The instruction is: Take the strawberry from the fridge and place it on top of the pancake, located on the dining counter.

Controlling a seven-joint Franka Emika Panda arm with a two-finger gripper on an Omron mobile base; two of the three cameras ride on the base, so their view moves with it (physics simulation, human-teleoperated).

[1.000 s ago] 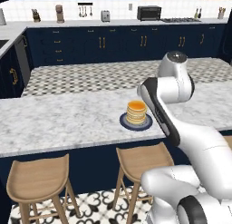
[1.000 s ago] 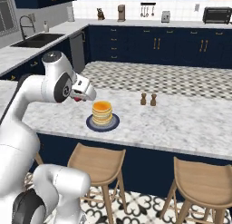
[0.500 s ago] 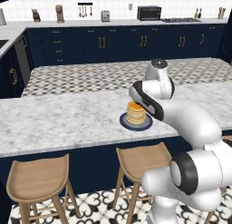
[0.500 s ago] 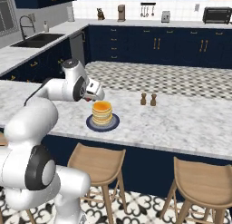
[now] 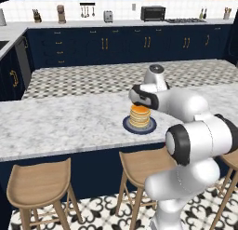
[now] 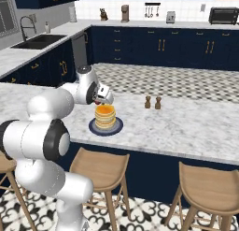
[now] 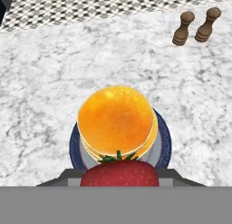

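Note:
A stack of golden pancake rests on a dark round plate on the marble dining counter. My gripper hovers just beside and slightly above the stack, shut on the small red strawberry. Looking along the hand, the strawberry with its green leaves sits between the fingers at the near edge of the pancake, a little above the plate. The fridge is out of view.
Two small brown shakers stand on the counter to the right of the plate, also in the hand view as shakers. Wooden stools line the counter's front. Navy cabinets and a back counter with appliances lie beyond the patterned floor.
The arm has swung down and in from higher over the counter, bringing the hand with the strawberry close against the pancake stack. The stack and plate have not moved.

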